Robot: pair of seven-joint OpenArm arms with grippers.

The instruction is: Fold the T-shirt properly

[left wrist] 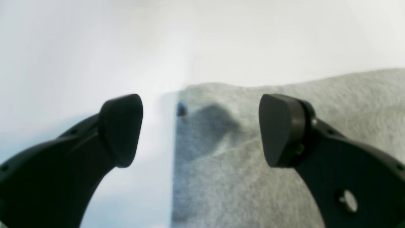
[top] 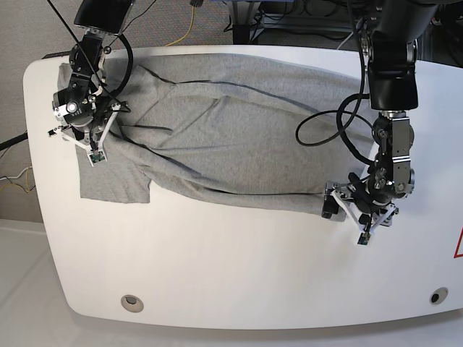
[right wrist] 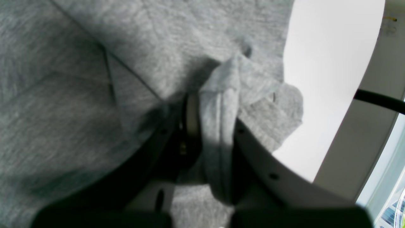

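Observation:
The grey T-shirt (top: 239, 137) lies spread and rumpled across the back half of the white table (top: 217, 275). My right gripper (top: 92, 148) is at the shirt's left end, shut on a bunched fold of hemmed fabric (right wrist: 218, 126) and holding it up. My left gripper (top: 346, 220) is open at the shirt's front right corner. In the left wrist view it (left wrist: 201, 133) hangs low over the cloth's edge, with the shirt (left wrist: 240, 177) under the right finger (left wrist: 281, 129) and bare table under the left finger. It holds nothing.
A black cable (top: 325, 130) from the left arm loops over the shirt's right part. The table has round holes near its front corners (top: 131, 302) (top: 438, 296). Cables and clutter lie beyond the back edge. The table edge (right wrist: 335, 133) is close to the right gripper.

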